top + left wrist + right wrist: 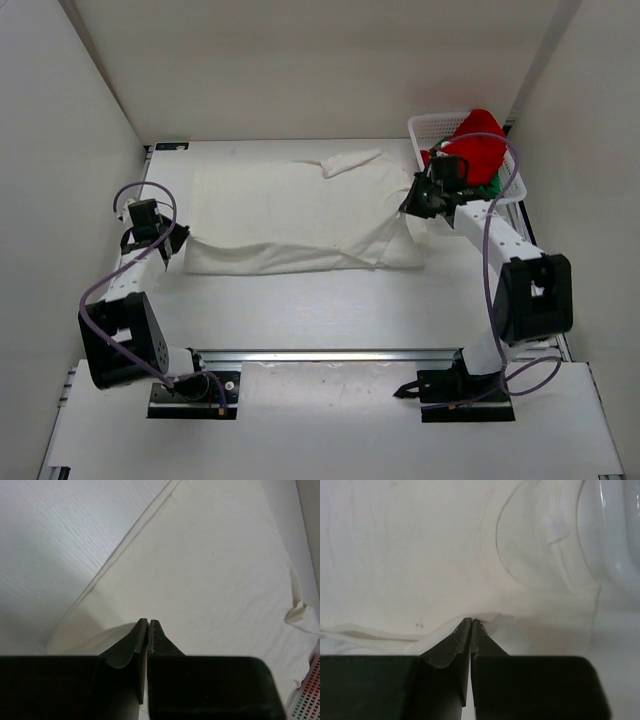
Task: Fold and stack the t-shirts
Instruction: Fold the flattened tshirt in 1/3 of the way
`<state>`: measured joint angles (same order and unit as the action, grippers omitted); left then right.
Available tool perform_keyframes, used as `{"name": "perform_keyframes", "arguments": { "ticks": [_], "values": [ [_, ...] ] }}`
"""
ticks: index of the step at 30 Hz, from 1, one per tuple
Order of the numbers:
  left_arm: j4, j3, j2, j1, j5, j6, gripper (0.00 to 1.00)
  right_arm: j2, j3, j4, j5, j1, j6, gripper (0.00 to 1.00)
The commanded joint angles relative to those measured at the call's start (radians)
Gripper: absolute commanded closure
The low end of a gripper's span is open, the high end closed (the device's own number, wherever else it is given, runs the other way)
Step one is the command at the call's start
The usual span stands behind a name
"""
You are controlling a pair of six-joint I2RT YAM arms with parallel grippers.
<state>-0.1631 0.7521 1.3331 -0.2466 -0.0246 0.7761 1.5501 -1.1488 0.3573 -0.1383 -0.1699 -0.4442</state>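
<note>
Now, left gripper [148,622] jaws pinch a corner of the white t-shirt [290,215]. Right gripper [471,621] jaws clamp its collar-end edge.

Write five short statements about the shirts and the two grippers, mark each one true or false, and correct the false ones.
1. The white t-shirt lies spread on the table. True.
2. The red t-shirt lies on the table next to the white one. False: it sits in the white mesh basket at the far right corner.
3. The right gripper is shut, pinching white cloth at its tips. True.
4. The left gripper stands wide open above bare table. False: its jaws are shut at the white t-shirt's edge.
5. A green t-shirt shows in the basket with the red one. True.
</note>
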Motion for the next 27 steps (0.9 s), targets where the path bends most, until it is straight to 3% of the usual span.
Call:
{"name": "perform_keyframes", "arguments": {
  "ticks": [1,8,14,18,19,20,23,27],
  "values": [
    [0.054,0.085,0.07,-0.008,0.017,0.02,1.0,0.129,-0.126,-0.08,-0.029,0.023,-0.007,1.0],
    [0.05,0.177,0.257,-0.01,0.06,0.005,1.0,0.396,-0.415,-0.02,-0.046,0.035,0.01,1.0],
    [0.063,0.197,0.302,-0.023,0.069,0.014,0.98,0.569,-0.655,0.051,-0.032,0.026,0.045,1.0],
    [0.068,0.205,0.304,-0.028,0.066,0.014,0.88,0.663,-0.798,0.141,-0.023,0.015,0.059,1.0],
    [0.065,0.21,0.304,-0.036,0.051,0.02,0.81,0.676,-0.818,0.144,-0.015,0.015,0.059,0.99],
    [0.059,0.216,0.299,-0.04,0.048,0.023,0.72,0.673,-0.819,0.152,-0.02,0.01,0.065,0.92],
    [0.068,0.198,0.232,-0.06,0.035,0.035,0.6,0.631,-0.825,0.177,-0.009,0.009,0.079,0.8],
    [0.062,0.158,0.088,0.016,0.104,-0.008,0.56,0.422,-0.604,0.097,0.055,-0.008,0.085,0.67]
  ]
}}
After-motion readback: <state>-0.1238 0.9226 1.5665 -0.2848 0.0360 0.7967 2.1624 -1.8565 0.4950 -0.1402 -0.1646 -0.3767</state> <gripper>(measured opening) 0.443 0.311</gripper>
